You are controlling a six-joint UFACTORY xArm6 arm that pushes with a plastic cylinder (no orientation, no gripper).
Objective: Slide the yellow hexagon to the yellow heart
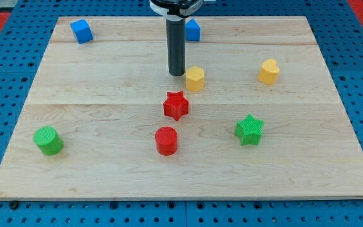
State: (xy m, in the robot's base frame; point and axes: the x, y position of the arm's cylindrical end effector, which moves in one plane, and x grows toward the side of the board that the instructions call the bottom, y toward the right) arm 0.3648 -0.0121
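The yellow hexagon (pixel 195 78) stands near the middle of the wooden board, a little toward the view's top. The yellow heart (pixel 269 71) stands to its right, well apart from it. My tip (pixel 177 74) is on the board just left of the yellow hexagon, close to its left side or touching it; I cannot tell which. The dark rod rises from the tip toward the view's top.
A red star (pixel 176 105) lies just below the hexagon, a red cylinder (pixel 166 140) below that. A green star (pixel 249 130) is at lower right, a green cylinder (pixel 48 140) at lower left. Two blue blocks (pixel 80 31) (pixel 193 29) sit near the top edge.
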